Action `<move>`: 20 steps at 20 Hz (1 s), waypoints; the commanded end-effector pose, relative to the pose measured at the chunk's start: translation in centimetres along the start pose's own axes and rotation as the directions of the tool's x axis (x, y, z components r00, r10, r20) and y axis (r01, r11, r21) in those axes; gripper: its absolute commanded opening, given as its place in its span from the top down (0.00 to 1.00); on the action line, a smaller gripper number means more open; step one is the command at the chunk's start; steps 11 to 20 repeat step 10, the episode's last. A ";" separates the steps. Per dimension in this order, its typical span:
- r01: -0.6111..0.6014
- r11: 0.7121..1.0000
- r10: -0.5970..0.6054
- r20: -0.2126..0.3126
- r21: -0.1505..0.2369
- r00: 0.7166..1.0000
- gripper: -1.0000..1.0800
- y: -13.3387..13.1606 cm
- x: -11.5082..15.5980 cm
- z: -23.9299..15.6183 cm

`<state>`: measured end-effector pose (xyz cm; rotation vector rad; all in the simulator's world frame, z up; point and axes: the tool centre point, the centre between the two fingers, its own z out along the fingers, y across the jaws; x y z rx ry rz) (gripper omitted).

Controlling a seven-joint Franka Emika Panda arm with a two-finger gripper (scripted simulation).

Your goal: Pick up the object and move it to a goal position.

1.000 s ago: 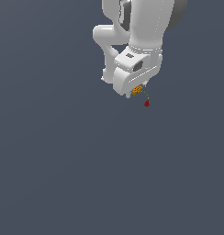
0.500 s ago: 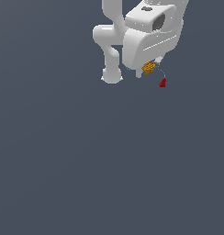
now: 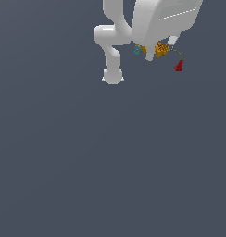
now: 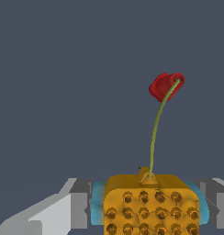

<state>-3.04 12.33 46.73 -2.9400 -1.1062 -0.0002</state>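
The object (image 3: 161, 49) is a small orange-yellow studded lump with teal bits, and a thin green strand curves from it to a dark red tip (image 3: 178, 66). My white gripper (image 3: 152, 52) is shut on it, high at the exterior view's upper right. In the wrist view the object (image 4: 150, 204) sits between the grey fingers (image 4: 77, 206), teal showing at both sides, with its strand rising to the red tip (image 4: 165, 86). No goal marker shows in either view.
The arm's white links and base (image 3: 112, 76) stand at the exterior view's upper middle. A plain dark grey floor (image 3: 110, 176) fills the rest of both views.
The gripper has risen and shifted toward the exterior view's right, carrying the object with it. The red tip now hangs further right of the hand.
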 end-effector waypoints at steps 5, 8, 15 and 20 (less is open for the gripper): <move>-0.001 1.000 0.001 0.000 0.000 1.000 1.00 0.0 0.5 -1.6; -0.001 1.000 0.001 0.000 0.000 1.000 1.00 0.0 0.6 -1.9; -0.001 1.000 0.001 0.000 0.000 1.000 1.00 0.0 0.6 -1.9; -0.001 1.000 0.001 0.000 0.000 1.000 1.00 0.0 0.6 -1.9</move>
